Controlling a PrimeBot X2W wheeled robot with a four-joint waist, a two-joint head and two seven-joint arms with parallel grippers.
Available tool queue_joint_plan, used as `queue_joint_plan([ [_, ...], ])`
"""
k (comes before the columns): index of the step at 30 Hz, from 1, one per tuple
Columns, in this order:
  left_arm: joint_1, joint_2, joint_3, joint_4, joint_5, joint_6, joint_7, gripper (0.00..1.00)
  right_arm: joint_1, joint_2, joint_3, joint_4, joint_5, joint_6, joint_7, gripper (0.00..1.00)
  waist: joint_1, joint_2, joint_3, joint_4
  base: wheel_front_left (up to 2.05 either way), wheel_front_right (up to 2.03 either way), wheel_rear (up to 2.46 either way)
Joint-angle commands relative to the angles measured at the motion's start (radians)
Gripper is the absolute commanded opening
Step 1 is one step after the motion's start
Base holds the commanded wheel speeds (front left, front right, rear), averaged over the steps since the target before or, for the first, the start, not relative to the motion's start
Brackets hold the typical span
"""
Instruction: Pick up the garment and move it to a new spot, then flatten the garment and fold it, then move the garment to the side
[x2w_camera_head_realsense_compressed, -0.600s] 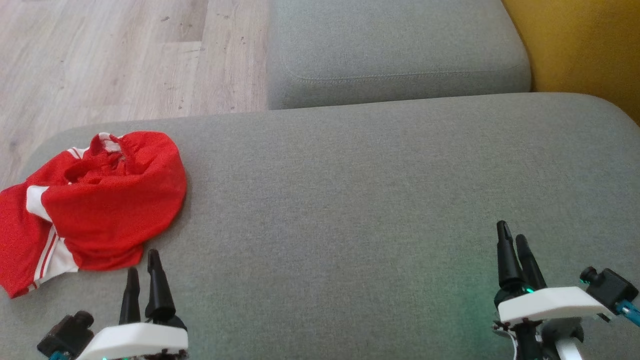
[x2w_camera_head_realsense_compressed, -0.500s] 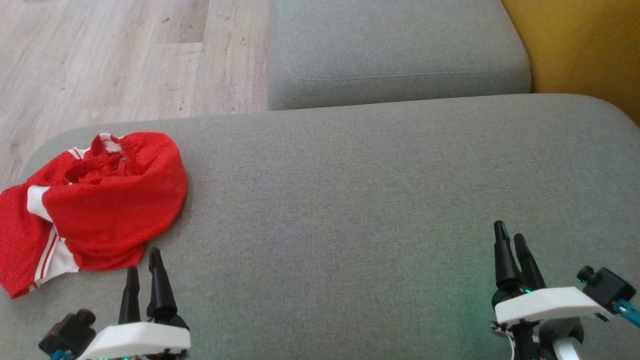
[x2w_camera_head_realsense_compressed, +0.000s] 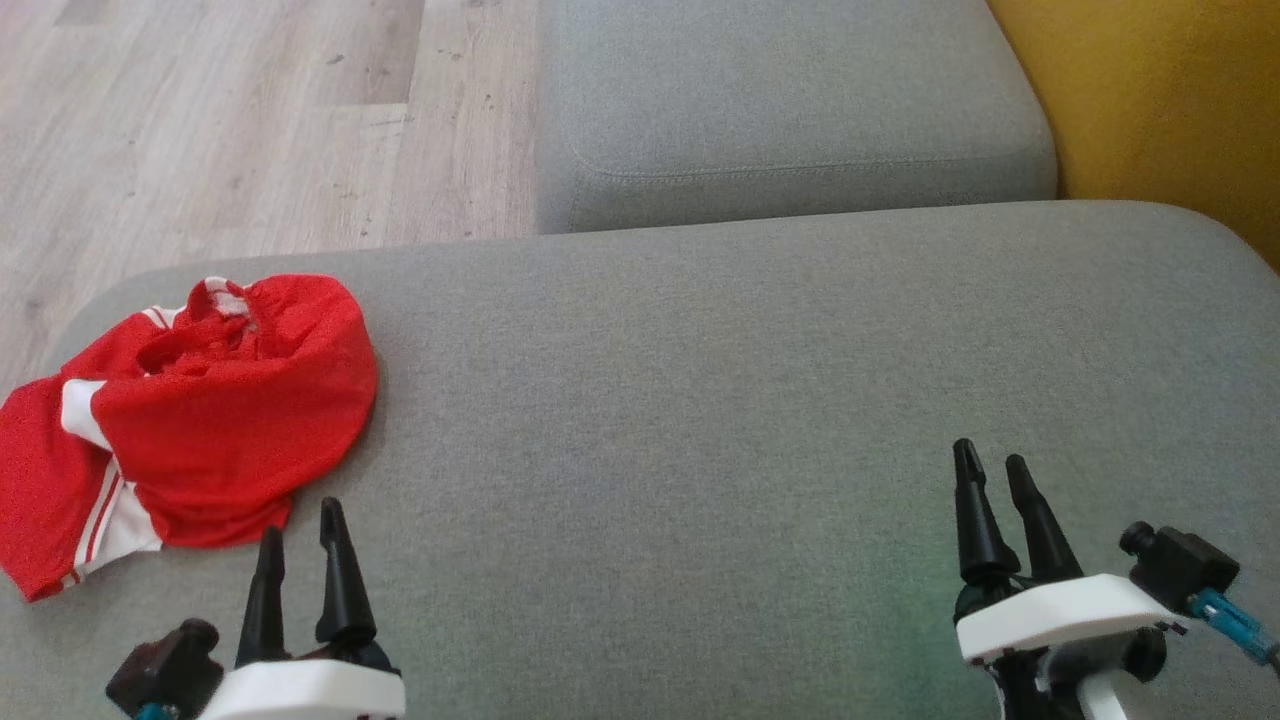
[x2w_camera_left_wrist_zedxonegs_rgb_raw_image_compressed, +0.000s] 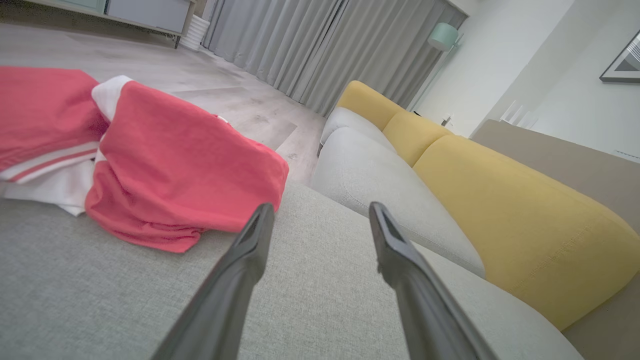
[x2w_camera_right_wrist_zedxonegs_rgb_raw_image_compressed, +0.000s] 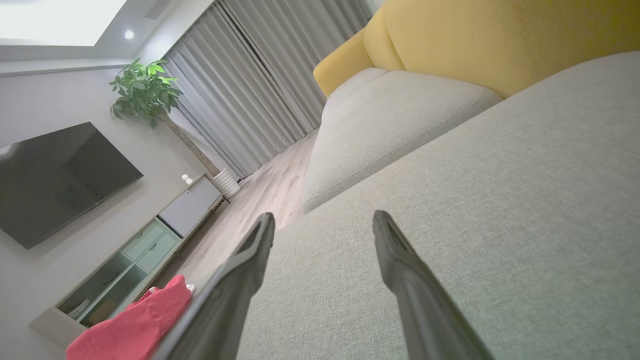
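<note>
A red garment (x2w_camera_head_realsense_compressed: 200, 420) with white stripes lies crumpled at the left end of the grey sofa seat (x2w_camera_head_realsense_compressed: 700, 400). My left gripper (x2w_camera_head_realsense_compressed: 300, 525) hovers just below and right of it, open, nothing between its fingers. In the left wrist view the garment (x2w_camera_left_wrist_zedxonegs_rgb_raw_image_compressed: 165, 175) sits just ahead and to the left of the open left gripper (x2w_camera_left_wrist_zedxonegs_rgb_raw_image_compressed: 320, 215). My right gripper (x2w_camera_head_realsense_compressed: 990, 465) stands open over the bare seat at the lower right, far from the cloth. In the right wrist view the garment (x2w_camera_right_wrist_zedxonegs_rgb_raw_image_compressed: 135, 325) shows at the lower left, beyond the open right gripper (x2w_camera_right_wrist_zedxonegs_rgb_raw_image_compressed: 322, 222).
A second grey seat cushion (x2w_camera_head_realsense_compressed: 790, 100) adjoins the far edge. A yellow backrest (x2w_camera_head_realsense_compressed: 1150, 90) rises at the right. Wooden floor (x2w_camera_head_realsense_compressed: 230, 120) lies beyond the seat's left and far-left edge. A TV, cabinet and plant stand across the room.
The head camera has tilted, shifting the scene slightly down. Both grippers have moved a little: the left slightly right, the right slightly left. The garment lies unmoved.
</note>
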Motion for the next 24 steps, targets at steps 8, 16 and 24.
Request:
queue_joint_plan([
  [8,-0.015,0.011,0.001,-0.057,0.120,0.008,-0.033,1.00,-0.017,-0.008,0.043,-0.044,-0.107,-0.001,-0.036,1.00,0.0000,0.0000,-0.009,0.005,0.00,0.00,0.00],
  [16,-0.006,0.011,-0.012,-0.072,0.225,0.017,-0.057,1.00,-0.010,-0.009,0.062,-0.047,-0.194,-0.001,-0.060,1.00,0.0000,0.0000,-0.016,0.009,0.00,0.00,0.00],
  [24,0.000,0.012,-0.021,-0.083,0.331,0.021,-0.081,1.00,-0.009,-0.009,0.066,-0.040,-0.283,-0.001,-0.083,1.00,0.0000,0.0000,-0.021,0.011,0.00,0.00,0.00],
])
